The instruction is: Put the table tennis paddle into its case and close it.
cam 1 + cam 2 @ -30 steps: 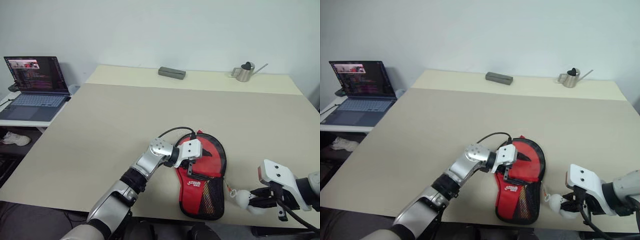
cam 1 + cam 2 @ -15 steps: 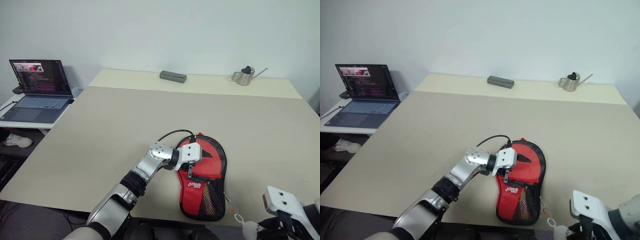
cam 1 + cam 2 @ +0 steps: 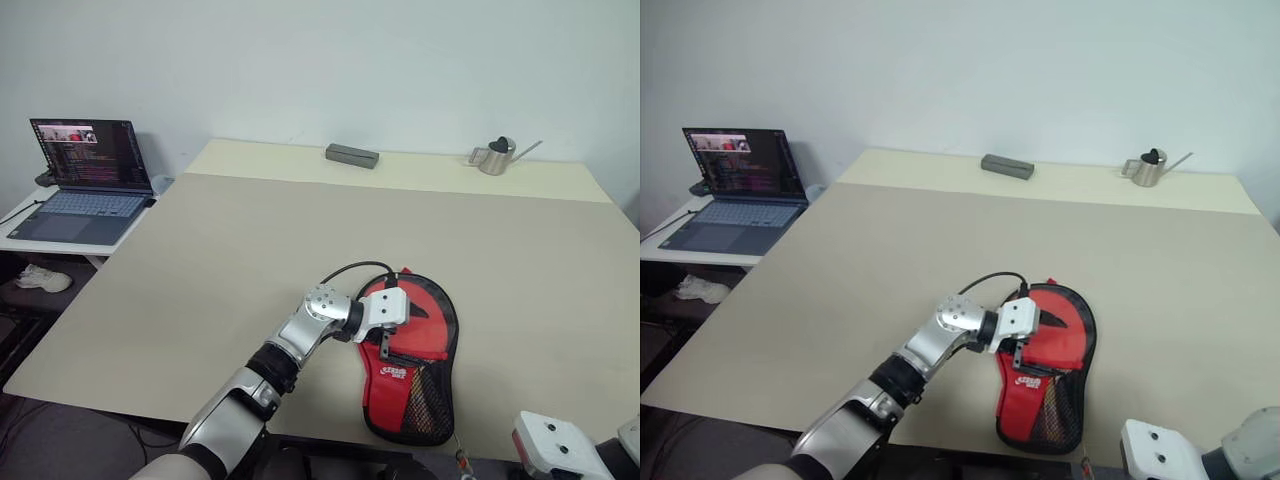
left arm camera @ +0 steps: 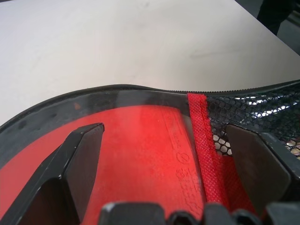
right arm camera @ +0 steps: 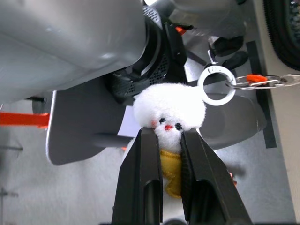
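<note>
Two hands share the job: nearest, off the surface's [image 3: 200,260] front edge, the right hand [image 5: 161,140] is clenched on the white plush charm [image 5: 169,112], its chain running back to the case [image 3: 415,400]. Farther in, the left hand [image 4: 164,154] rests released over the case's round end, where the table tennis paddle's [image 4: 140,140] red face shows; the case lies lengthwise toward the charm.

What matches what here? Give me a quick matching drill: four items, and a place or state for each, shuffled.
Items:
1. case
2. plush charm
3. watering can
4. laptop

Places/states:
A. on a side table left of the big table
B. pinched in the right hand
C. far right of the table
D. flat at the near edge, under the open left hand

Pairs: 1-D, 2-B, 3-C, 4-A
</note>
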You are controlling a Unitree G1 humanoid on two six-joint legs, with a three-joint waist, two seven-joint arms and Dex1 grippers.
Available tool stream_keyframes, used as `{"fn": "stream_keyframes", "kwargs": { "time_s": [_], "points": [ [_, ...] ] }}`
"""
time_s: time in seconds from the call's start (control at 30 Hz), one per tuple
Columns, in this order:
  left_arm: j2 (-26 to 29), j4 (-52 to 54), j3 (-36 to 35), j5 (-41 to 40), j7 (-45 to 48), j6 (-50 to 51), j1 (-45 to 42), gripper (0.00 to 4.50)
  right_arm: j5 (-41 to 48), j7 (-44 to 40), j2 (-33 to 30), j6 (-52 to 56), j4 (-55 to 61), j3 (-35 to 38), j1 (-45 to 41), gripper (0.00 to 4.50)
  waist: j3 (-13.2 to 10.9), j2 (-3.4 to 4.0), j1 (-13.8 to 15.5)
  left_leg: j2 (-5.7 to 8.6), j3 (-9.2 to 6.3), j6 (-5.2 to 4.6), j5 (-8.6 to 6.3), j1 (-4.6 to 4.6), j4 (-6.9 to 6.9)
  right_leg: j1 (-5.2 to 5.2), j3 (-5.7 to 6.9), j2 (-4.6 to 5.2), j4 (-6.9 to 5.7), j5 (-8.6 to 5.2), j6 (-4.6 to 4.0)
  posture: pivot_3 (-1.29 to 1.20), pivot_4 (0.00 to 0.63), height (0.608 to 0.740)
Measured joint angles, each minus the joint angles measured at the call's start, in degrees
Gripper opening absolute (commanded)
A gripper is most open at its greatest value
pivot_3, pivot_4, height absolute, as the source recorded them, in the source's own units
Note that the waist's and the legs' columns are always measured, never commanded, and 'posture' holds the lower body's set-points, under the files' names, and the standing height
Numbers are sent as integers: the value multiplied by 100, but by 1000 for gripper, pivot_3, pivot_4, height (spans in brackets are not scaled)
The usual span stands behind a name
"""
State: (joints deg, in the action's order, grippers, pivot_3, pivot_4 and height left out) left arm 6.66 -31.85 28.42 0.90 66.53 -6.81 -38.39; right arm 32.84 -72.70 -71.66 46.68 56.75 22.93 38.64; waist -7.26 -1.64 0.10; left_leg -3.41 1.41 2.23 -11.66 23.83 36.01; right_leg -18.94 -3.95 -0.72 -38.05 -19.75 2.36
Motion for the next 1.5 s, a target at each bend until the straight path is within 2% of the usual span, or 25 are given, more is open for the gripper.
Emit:
{"fn": "stream_keyframes", "kwargs": {
  "time_s": [0.23, 0.4, 0.57, 0.7, 0.8, 1.1, 1.2, 1.3, 1.37, 1.5],
  "points": [
    [-32, -22, 1, 12, -20, 9, -5, 4500, 142, 269, -15, -5, 63, -510, -722, 123, 0, -3, 14, 2, -9, 0, -4, 1, 1, 10, -2, 2, 10, 0, 0, 0, 150, 740],
    [-41, -27, 2, 16, -68, 12, 0, 4500, 453, 276, -17, 168, 41, -510, -1017, 1713, -1, -4, 16, 2, -17, 0, -4, -1, 3, 19, -2, 3, 12, 0, 0, 0, 150, 740],
    [-46, -40, 2, 20, -85, 14, -6, 4500, 971, 116, 53, 307, -119, -166, -1203, 1713, -1, -3, 15, 3, -19, 0, -4, -2, 4, 21, -1, 4, 11, 0, 0, 0, 150, 740],
    [-58, -72, -3, 22, -91, 20, -30, 4500, 1640, 200, 102, 562, -754, 179, -2077, 1713, -2, -5, 2, 0, -17, 0, -3, -6, 4, 23, -3, 5, 13, 2, 0, 0, 150, 740],
    [-63, -54, -10, 14, -73, 86, -34, 4500, 1800, 293, 83, 668, -1354, 301, -2574, 1713, -3, -2, 10, -2, -20, 0, -4, -3, 0, 23, -2, 10, 18, 4, -5, 0, 150, 740],
    [-60, -56, -18, 7, -118, 139, -57, 4500, 2029, -110, -38, 881, -1587, 580, -2588, 1713, -5, -1, 3, -1, -20, -2, -5, 1, -2, 20, -2, 6, 22, 13, -22, 0, 150, 740],
    [-46, -24, -37, 7, -121, 149, -58, 4500, 1942, 46, -1, 793, -1712, 393, -2891, 1713, -5, 0, -16, -3, -16, -2, -5, -2, -1, 19, -2, 7, 21, 8, -11, 0, 150, 740],
    [18, 104, -106, -12, -122, 187, -30, 4500, 1659, 475, 247, 578, -2188, -118, -3601, 1713, -13, 7, -44, -7, -13, -2, -4, -4, -1, 13, -7, 6, 18, 2, -1, 0, 150, 740],
    [177, 424, -219, -116, -114, 417, 72, 4500, 1349, 759, 473, 409, -2727, -558, -4177, 1713, -36, 2, -69, -8, -8, -2, -4, 6, -1, -14, -14, 1, 0, 5, -4, 0, 150, 740],
    [618, 1476, -820, -730, -75, 1307, 228, 4500, 771, 894, 724, 12, -3678, -1199, -4743, 1713, -113, 32, -147, -13, -4, -2, -3, 42, -3, -53, -12, -7, -12, 17, -25, 0, 150, 740]
  ]
}}
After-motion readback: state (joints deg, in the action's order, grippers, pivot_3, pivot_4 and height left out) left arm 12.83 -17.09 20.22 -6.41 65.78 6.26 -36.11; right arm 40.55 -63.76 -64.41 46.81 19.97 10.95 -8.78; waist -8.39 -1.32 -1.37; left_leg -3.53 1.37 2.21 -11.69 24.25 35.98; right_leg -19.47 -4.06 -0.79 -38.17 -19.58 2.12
